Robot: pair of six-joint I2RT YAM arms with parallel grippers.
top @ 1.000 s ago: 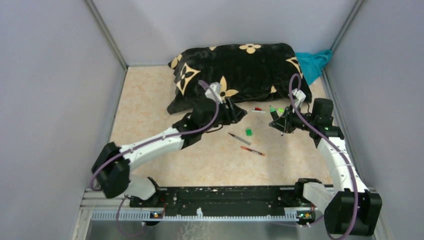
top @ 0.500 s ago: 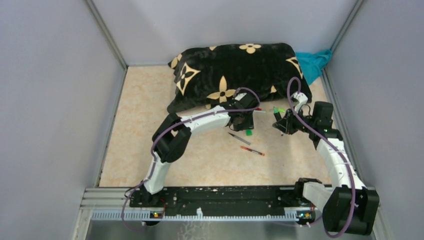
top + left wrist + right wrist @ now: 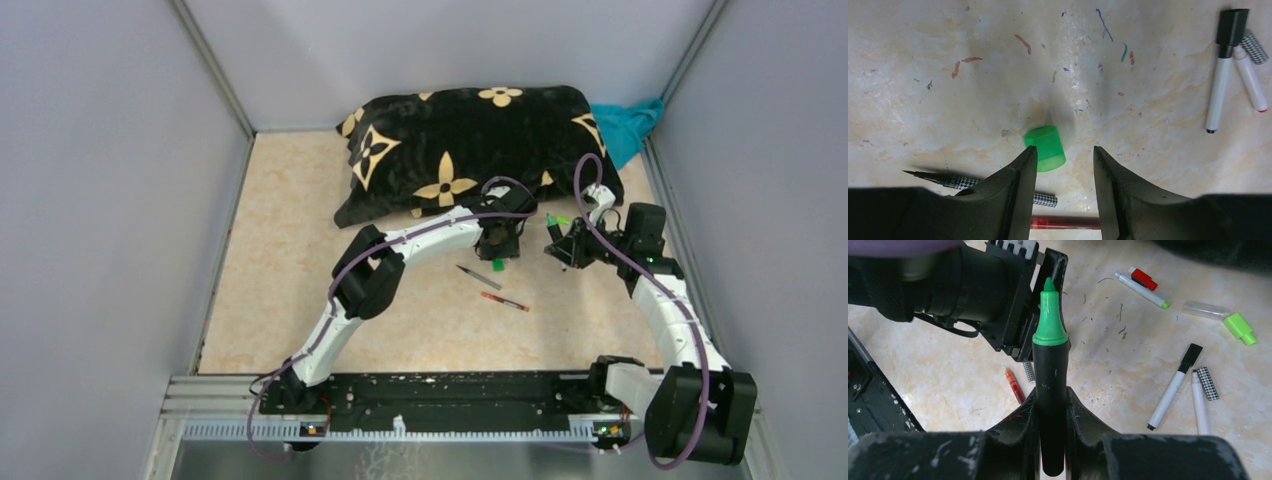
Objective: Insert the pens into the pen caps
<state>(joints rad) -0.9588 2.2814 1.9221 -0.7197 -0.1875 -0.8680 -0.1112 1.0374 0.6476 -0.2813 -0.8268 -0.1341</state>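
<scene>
Left arm (image 3: 430,232) at full reach, jaws apart over green cap (image 3: 1045,148)

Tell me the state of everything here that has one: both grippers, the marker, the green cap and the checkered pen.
green cap: loose on the table, on no pen.
black marker: uncapped, green tip bare, held.
left gripper: fingers open, at the green cap, gripping nothing.
right gripper: fingers shut on the black marker.
checkered pen: uncapped, lying flat on the table.
</scene>
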